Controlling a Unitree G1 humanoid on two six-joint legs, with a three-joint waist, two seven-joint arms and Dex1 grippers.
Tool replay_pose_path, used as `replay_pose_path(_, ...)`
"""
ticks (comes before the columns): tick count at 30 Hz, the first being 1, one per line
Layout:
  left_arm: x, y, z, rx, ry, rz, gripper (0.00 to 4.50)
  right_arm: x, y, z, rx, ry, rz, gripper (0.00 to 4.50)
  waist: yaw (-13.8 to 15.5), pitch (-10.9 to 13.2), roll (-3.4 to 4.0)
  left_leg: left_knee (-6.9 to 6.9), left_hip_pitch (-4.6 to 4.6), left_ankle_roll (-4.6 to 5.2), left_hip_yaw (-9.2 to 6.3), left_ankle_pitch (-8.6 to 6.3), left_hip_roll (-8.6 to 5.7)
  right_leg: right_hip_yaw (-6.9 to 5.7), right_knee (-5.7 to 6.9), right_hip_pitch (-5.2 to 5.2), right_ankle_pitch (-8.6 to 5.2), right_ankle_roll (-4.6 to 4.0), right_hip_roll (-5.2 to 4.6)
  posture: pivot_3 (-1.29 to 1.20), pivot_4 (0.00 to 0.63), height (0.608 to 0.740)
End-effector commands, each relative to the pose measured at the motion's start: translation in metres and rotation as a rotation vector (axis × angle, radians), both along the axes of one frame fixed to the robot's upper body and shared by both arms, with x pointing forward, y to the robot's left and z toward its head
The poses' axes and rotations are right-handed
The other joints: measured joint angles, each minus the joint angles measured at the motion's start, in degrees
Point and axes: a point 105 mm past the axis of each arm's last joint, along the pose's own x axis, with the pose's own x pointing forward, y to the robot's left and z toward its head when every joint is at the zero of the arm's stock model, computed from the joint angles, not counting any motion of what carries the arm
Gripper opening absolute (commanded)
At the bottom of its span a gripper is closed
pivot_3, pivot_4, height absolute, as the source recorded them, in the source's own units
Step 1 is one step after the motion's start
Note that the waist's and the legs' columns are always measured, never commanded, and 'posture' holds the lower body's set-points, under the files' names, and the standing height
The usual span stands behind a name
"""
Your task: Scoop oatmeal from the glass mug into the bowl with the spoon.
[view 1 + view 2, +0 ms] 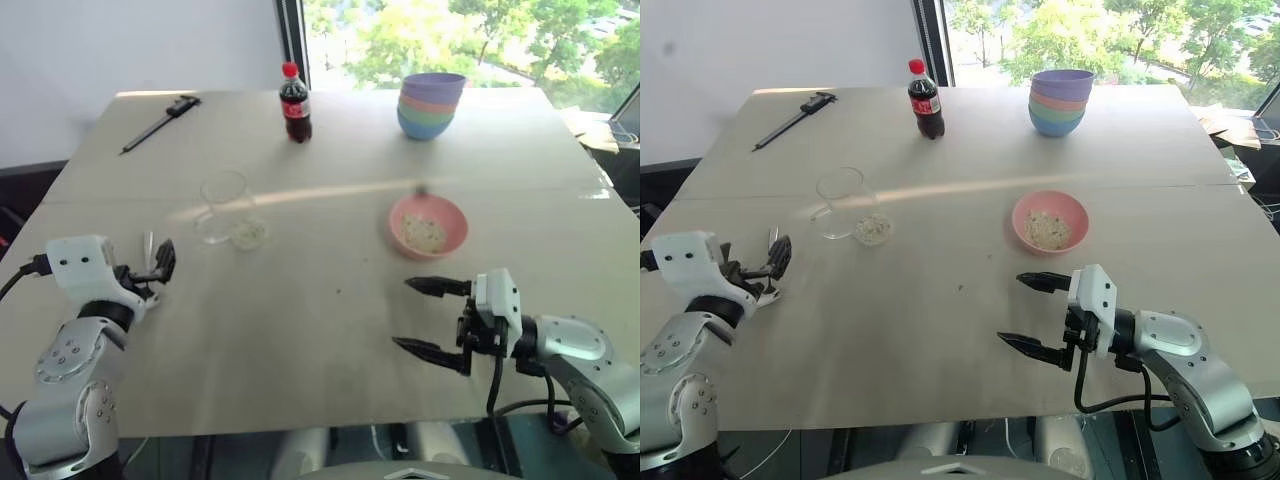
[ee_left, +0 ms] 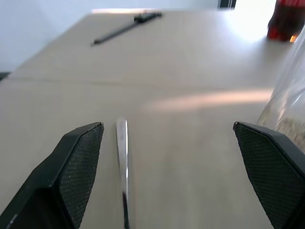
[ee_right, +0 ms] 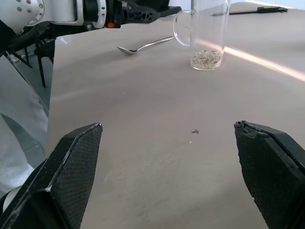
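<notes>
The glass mug (image 1: 225,205) stands upright left of the table's middle, with a thin layer of oatmeal (image 3: 206,59) in its bottom. To its right sits the pink bowl (image 1: 428,225), with some oatmeal (image 1: 425,233) in it. The spoon (image 1: 149,247) lies flat on the table left of the mug. My left gripper (image 1: 150,268) is open and empty, and the spoon (image 2: 122,162) lies just ahead of it, near one finger. Below the bowl, near the front edge, my right gripper (image 1: 404,313) is open and empty and points left toward the mug.
A cola bottle (image 1: 294,103), a stack of coloured bowls (image 1: 430,105) and a long black tool (image 1: 160,120) stand at the far side of the table (image 1: 330,380). A few crumbs (image 3: 195,131) lie on the bare wood between my right gripper and the mug.
</notes>
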Motion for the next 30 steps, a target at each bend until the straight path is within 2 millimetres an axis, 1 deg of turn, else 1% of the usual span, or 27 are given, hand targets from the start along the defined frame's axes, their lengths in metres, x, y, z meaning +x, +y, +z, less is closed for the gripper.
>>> replay_pose_path(1,-0.008,0.028,-0.019,-0.02,0.143,0.048,4.5,-0.001,0.002,0.006,0.016,-0.024,0.014,4.46,-0.01,0.0,0.0,-0.01,0.01,0.0,-0.01,0.0,0.01,-0.01,0.0,0.0,0.0,0.0,0.06,0.0,0.15,0.74)
replay_pose_path(4,-0.009,0.045,-0.036,-0.029,0.259,0.07,4.5,0.002,0.003,0.007,0.021,-0.029,0.009,4.46,0.04,0.03,-0.01,-0.01,0.0,0.11,-0.04,-0.06,0.02,-0.06,0.01,0.0,0.0,-0.01,0.14,0.0,0.15,0.74)
replay_pose_path(6,-0.006,0.05,-0.038,-0.019,0.276,0.065,4.5,0.003,0.003,0.007,0.027,-0.032,0.003,4.46,0.24,0.03,-0.03,-0.01,0.01,0.11,-0.05,-0.05,0.01,-0.07,0.01,0.01,0.0,0.0,0.12,0.0,0.15,0.74)
replay_pose_path(10,0.001,0.049,-0.049,-0.039,0.34,0.021,4.5,0.004,0.004,0.006,0.032,-0.036,-0.01,4.46,0.26,0.02,0.03,-0.01,0.03,0.0,-0.06,0.01,0.01,-0.06,0.02,0.01,0.01,-0.01,-0.09,0.0,0.15,0.74)
replay_pose_path(15,0.006,0.044,-0.053,-0.022,0.365,-0.034,4.5,0.006,0.003,0.006,0.034,-0.044,-0.024,4.46,0.32,-0.05,0.22,-0.02,0.04,-0.04,-0.08,0.03,-0.01,-0.07,0.05,0.01,0.02,-0.02,-0.21,0.0,0.15,0.74)
replay_pose_path(19,0.006,0.041,-0.059,-0.023,0.413,-0.079,4.5,0.005,0.006,0.007,0.042,-0.045,-0.024,4.46,0.32,-0.09,0.3,-0.02,0.03,0.01,-0.15,0.0,-0.06,-0.04,0.07,0.02,0.02,-0.03,-0.29,0.0,0.15,0.74)
replay_pose_path(20,0.005,0.04,-0.062,-0.036,0.43,-0.089,3.98,0.005,0.006,0.007,0.042,-0.046,-0.022,4.5,0.31,-0.1,0.31,-0.02,0.03,0.02,-0.15,0.0,-0.07,-0.04,0.07,0.02,0.02,-0.03,-0.3,0.0,0.15,0.74)
replay_pose_path(21,0.003,0.04,-0.064,-0.045,0.442,-0.098,3.65,0.005,0.006,0.007,0.042,-0.046,-0.021,4.5,0.29,-0.11,0.33,-0.02,0.03,0.02,-0.15,0.0,-0.08,-0.04,0.07,0.02,0.02,-0.03,-0.31,0.0,0.15,0.74)
replay_pose_path(22,0.001,0.04,-0.066,-0.052,0.453,-0.103,3.21,0.005,0.006,0.007,0.042,-0.047,-0.02,4.5,0.24,-0.12,0.35,-0.02,0.03,0.02,-0.15,0.0,-0.09,-0.04,0.08,0.02,0.02,-0.03,-0.32,0.0,0.15,0.74)
replay_pose_path(24,-0.003,0.04,-0.07,-0.072,0.469,-0.102,2.19,0.006,0.006,0.008,0.042,-0.048,-0.021,4.5,0.18,-0.18,0.44,-0.04,0.04,0.02,-0.14,0.0,-0.1,-0.04,0.07,0.01,0.02,-0.03,-0.35,0.0,0.15,0.74)
replay_pose_path(25,-0.005,0.04,-0.071,-0.088,0.468,-0.104,1.67,0.006,0.006,0.008,0.042,-0.049,-0.021,4.5,0.16,-0.19,0.47,-0.06,0.04,0.02,-0.14,0.0,-0.1,-0.01,0.08,0.01,0.02,-0.03,-0.35,0.0,0.15,0.74)
replay_pose_path(27,-0.006,0.04,-0.073,-0.151,0.436,-0.102,0.81,0.007,0.005,0.008,0.043,-0.047,-0.023,4.5,0.04,-0.23,0.54,-0.11,0.06,0.02,-0.13,0.0,-0.1,0.05,0.07,0.0,0.02,-0.03,-0.36,0.0,0.15,0.74)
replay_pose_path(28,-0.009,0.041,-0.076,-0.177,0.428,-0.093,0.49,0.007,0.005,0.007,0.043,-0.046,-0.024,4.5,-0.1,-0.27,0.61,-0.12,0.07,0.02,-0.13,0.0,-0.1,0.06,0.07,0.0,0.02,-0.03,-0.36,0.0,0.15,0.74)
replay_pose_path(29,-0.013,0.043,-0.079,-0.188,0.433,-0.082,0.08,0.007,0.004,0.007,0.042,-0.045,-0.025,4.5,-0.18,-0.28,0.63,-0.15,0.08,0.02,-0.13,0.0,-0.1,0.08,0.08,-0.01,0.02,-0.03,-0.36,0.0,0.15,0.74)
replay_pose_path(30,-0.017,0.045,-0.082,-0.188,0.443,-0.072,0.08,0.007,0.004,0.006,0.042,-0.045,-0.026,4.5,-0.37,-0.29,0.63,-0.15,0.1,0.02,-0.12,0.0,-0.1,0.08,0.08,-0.01,0.02,-0.03,-0.35,0.0,0.15,0.74)
